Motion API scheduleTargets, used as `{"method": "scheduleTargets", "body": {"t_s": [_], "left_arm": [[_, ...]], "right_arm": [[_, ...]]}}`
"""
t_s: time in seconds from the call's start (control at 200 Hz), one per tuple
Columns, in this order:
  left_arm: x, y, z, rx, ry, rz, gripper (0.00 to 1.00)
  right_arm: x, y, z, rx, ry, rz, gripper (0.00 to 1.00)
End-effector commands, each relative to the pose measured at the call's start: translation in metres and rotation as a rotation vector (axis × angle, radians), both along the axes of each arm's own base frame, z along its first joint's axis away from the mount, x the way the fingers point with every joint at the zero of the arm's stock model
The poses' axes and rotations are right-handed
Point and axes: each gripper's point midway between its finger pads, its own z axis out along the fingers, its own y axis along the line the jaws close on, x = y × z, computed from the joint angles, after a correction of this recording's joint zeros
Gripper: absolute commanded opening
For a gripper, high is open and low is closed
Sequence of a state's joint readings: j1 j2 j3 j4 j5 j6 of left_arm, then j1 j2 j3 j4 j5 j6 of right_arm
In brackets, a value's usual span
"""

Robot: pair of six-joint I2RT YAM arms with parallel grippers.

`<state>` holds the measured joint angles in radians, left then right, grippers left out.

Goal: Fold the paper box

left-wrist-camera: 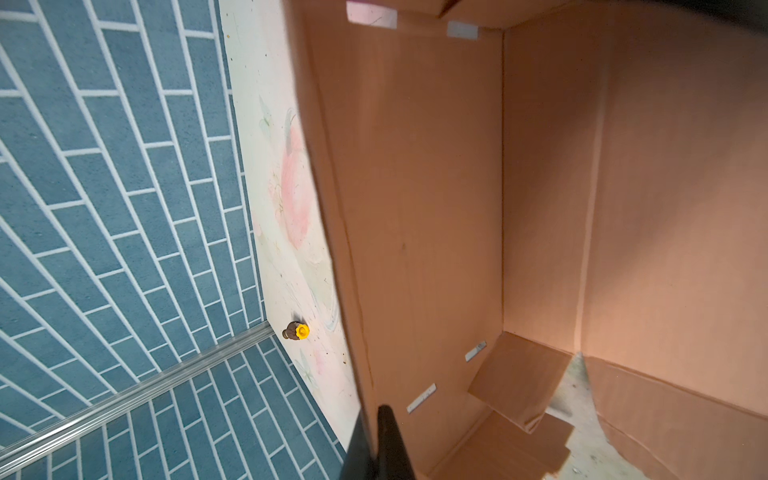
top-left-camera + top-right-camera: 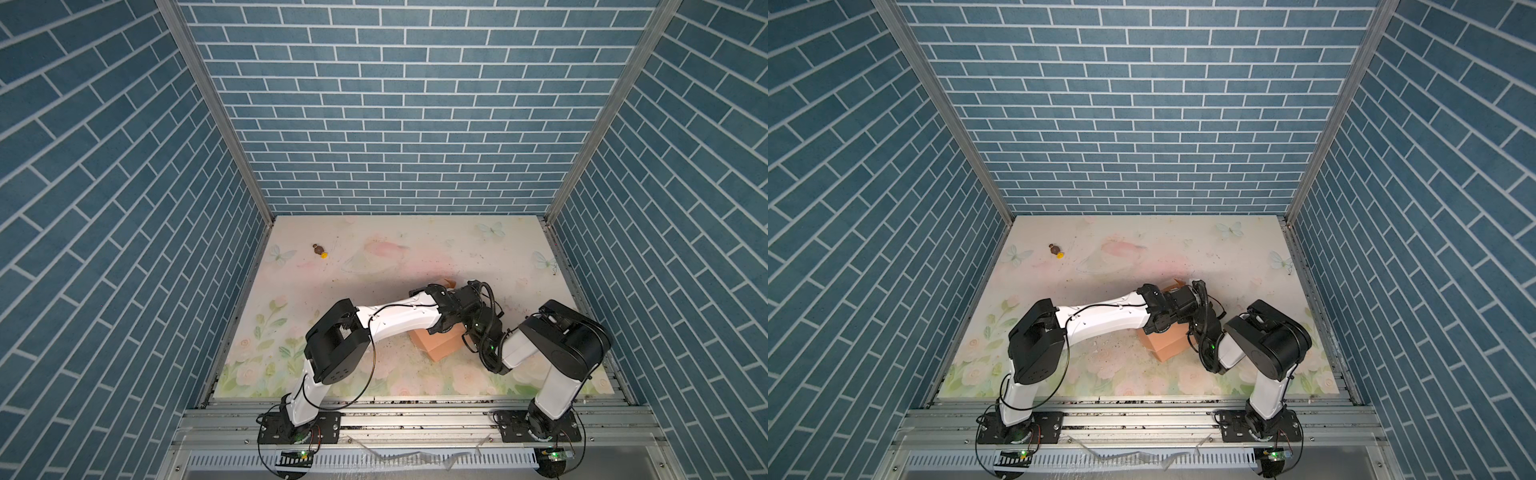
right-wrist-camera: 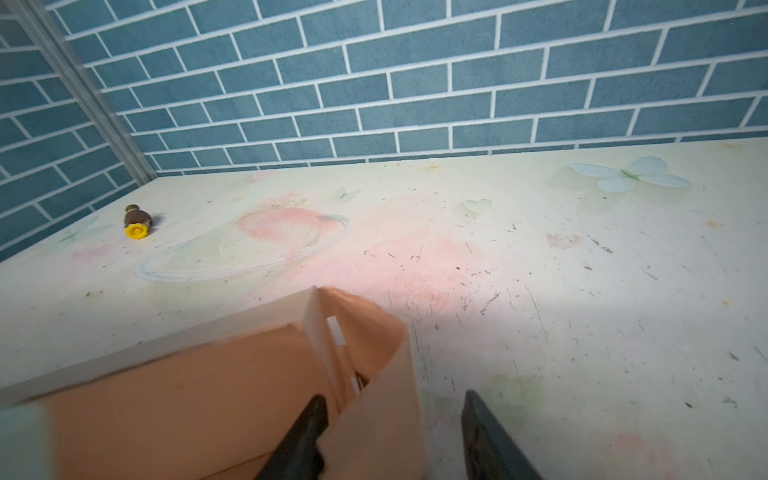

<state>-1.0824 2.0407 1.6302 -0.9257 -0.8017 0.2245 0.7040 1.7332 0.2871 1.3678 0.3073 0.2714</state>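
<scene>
Cardboard first: the paper box (image 2: 438, 347) stands on the table (image 2: 374, 266), right of the middle. In both top views the two arms cover half of it, so you cannot see either claw fully there. The left wrist view looks into the open inside of the box and shows you the left claw (image 1: 375, 419) pressed together on one wall edge. The right wrist view shows the right claw (image 3: 392, 397) spread, with a box panel standing between its fingers (image 3: 299, 436).
</scene>
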Motion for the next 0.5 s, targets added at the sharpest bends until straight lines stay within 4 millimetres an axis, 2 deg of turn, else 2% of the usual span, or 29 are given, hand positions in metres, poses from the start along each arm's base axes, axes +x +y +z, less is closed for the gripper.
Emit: {"method": "scheduleTargets", "body": {"t_s": [0.0, 0.19, 0.36, 0.445, 0.495], "left_arm": [[-0.005, -0.004, -0.006, 0.008, 0.031, -0.013, 0.06], [-0.005, -0.004, -0.01, 0.017, 0.032, -0.015, 0.06], [-0.005, -0.004, -0.01, 0.017, 0.033, -0.014, 0.06], [-0.005, -0.004, -0.01, 0.016, 0.035, -0.014, 0.06], [-0.005, -0.004, -0.01, 0.014, 0.034, -0.014, 0.06]], "right_arm": [[-0.014, -0.002, 0.02, 0.012, -0.058, 0.042, 0.53], [-0.03, -0.029, 0.022, -0.012, -0.067, 0.019, 0.53], [-0.026, -0.048, 0.016, 0.039, -0.007, 0.01, 0.52], [-0.02, -0.045, 0.013, 0.069, 0.044, 0.075, 0.52], [-0.018, -0.036, 0.008, 0.064, 0.073, 0.135, 0.53]]}}
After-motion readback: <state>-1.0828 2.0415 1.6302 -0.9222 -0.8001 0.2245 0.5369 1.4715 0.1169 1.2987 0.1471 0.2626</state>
